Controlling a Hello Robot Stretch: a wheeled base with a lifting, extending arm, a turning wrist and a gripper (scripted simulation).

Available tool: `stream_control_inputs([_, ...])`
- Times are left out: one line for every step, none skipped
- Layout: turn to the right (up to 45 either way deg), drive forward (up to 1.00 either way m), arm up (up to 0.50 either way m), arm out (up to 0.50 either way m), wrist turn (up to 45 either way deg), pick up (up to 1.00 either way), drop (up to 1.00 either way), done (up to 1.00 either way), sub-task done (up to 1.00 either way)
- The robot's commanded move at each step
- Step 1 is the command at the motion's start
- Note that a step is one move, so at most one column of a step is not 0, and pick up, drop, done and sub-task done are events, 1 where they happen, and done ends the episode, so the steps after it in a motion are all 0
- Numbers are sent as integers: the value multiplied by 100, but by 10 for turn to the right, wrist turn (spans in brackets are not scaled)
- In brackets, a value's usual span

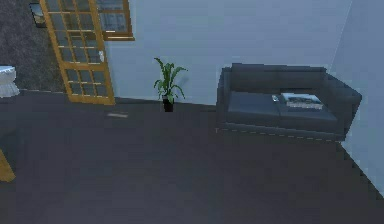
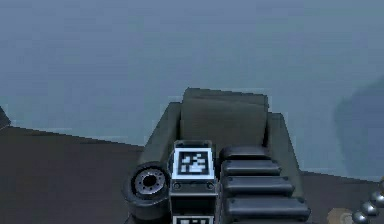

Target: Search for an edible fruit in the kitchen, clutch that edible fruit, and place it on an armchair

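In the arm side view a dark grey armchair (image 2: pixel 222 125) stands against the pale blue wall, facing me. The arm's ribbed dark bar (image 2: pixel 260 190) rises from the bottom edge in front of its seat. A white square with black marks (image 2: pixel 194 163) sits at the bar's far end. Left of it is the gripper (image 2: pixel 148 185), a dark round body low against the chair's armrest. I cannot make out its far end, so I cannot tell whether it holds anything. No shape in either view reads as a fruit.
In the forward view a dark grey sofa (image 1: pixel 285 100) stands at the right wall corner with a flat white thing (image 1: pixel 300 98) on its seat. A potted plant (image 1: pixel 168 85) is left of it, then a wooden glazed door (image 1: pixel 82 50). Dark open floor (image 1: pixel 160 160) lies ahead.
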Motion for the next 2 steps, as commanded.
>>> stream_control_inputs([0, 0, 0, 40, 0, 0, 0, 0, 0])
stream_control_inputs([0, 0, 0, 0, 450, 0, 0, 0, 0])
